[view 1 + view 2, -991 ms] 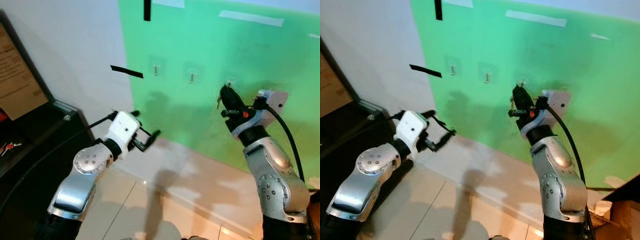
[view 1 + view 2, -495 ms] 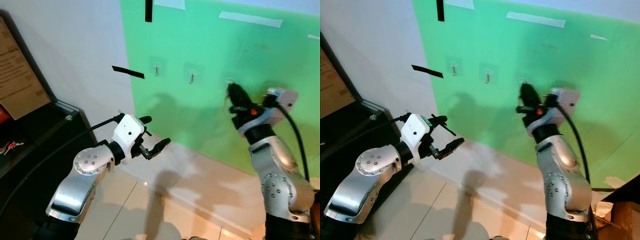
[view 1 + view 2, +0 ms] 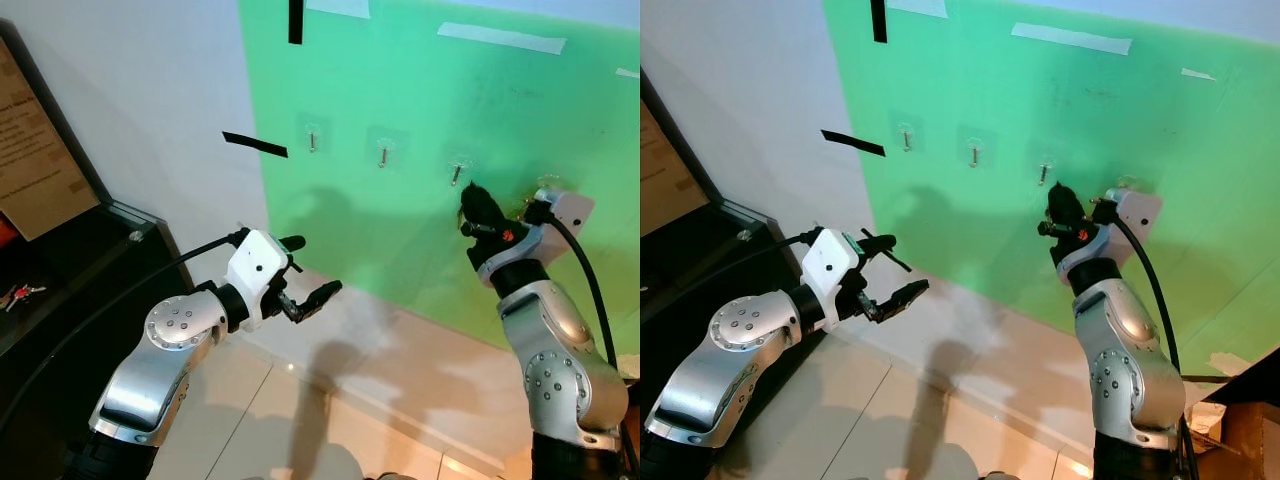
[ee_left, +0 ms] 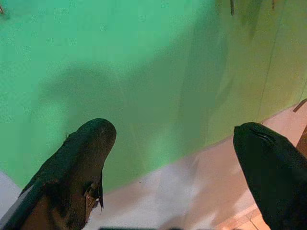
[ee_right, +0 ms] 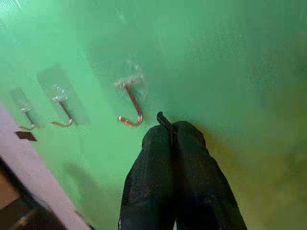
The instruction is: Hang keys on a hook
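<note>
Right wrist view: right claw [image 5: 173,136] pinched together just beside hook [image 5: 130,102]; left claw [image 4: 175,143] spread wide, empty.

nothing you can actually read here tbh. the brown board [image 3: 30,150] leaning at the left above the black cabinet [image 3: 70,270] has a few lines of print on it, but they're way too small and blurry to make out any words or numbers
</note>
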`<state>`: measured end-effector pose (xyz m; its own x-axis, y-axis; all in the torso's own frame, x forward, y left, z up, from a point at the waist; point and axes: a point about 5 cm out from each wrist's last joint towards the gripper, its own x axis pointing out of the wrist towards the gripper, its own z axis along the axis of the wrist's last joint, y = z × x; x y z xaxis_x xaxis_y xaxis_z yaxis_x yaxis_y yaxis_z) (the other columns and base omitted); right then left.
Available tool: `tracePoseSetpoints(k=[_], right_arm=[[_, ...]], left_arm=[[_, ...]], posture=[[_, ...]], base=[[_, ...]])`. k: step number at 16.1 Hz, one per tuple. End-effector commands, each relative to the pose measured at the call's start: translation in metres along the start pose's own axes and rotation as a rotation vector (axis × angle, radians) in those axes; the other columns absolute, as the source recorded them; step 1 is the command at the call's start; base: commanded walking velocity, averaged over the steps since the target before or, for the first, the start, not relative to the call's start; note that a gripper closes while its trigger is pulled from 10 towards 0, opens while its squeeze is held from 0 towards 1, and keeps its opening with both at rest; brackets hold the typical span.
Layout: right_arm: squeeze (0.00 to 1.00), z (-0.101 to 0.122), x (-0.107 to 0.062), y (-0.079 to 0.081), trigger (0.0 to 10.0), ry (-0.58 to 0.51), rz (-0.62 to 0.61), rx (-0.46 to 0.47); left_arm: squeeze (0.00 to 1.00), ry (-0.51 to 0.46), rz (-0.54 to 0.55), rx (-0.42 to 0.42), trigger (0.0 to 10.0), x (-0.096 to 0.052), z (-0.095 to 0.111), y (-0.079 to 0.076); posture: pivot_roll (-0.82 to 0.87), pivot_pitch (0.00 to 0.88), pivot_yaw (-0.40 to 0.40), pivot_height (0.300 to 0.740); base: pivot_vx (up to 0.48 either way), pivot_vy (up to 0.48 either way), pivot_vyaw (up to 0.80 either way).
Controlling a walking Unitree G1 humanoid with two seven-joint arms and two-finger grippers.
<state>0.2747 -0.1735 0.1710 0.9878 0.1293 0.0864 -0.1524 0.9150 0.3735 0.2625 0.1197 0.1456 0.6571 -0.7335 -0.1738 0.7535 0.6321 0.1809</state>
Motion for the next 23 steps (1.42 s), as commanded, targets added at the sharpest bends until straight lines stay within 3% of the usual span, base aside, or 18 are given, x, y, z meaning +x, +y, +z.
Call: tracePoseSetpoints(k=[1,9,21,23], right_arm=[[0.00,0.005,-0.001,0.006,10.0,-0.029,0.049,0.041],[0.00,0.013,-0.007,0.023,10.0,-0.053,0.221,0.134],[0.00,0.010,0.008,0.019,10.0,-0.063,0.119,0.148],[0.00,0.007,0.008,0.016,10.0,-0.050,0.101,0.142]], left_arm=[[0.00,-0.009,-0.010,0.013,10.0,-0.002,0.004,-0.001],[0.00,-0.011,-0.021,0.006,10.0,-0.002,0.004,-0.004],[0.00,-0.011,-0.025,0.008,10.0,-0.002,0.005,-0.005],[0.00,-0.046,-0.030,-0.013,10.0,-0.002,0.009,-0.005]], posture=[[-0.04,0.000,0.037,0.740],[-0.04,0.000,0.036,0.740],[-0.03,0.000,0.028,0.740],[-0.03,0.000,0.028,0.740]], base=[[0.000,0.000,0.00],[0.000,0.000,0.00],[0.000,0.000,0.00],[0.000,0.000,0.00]])
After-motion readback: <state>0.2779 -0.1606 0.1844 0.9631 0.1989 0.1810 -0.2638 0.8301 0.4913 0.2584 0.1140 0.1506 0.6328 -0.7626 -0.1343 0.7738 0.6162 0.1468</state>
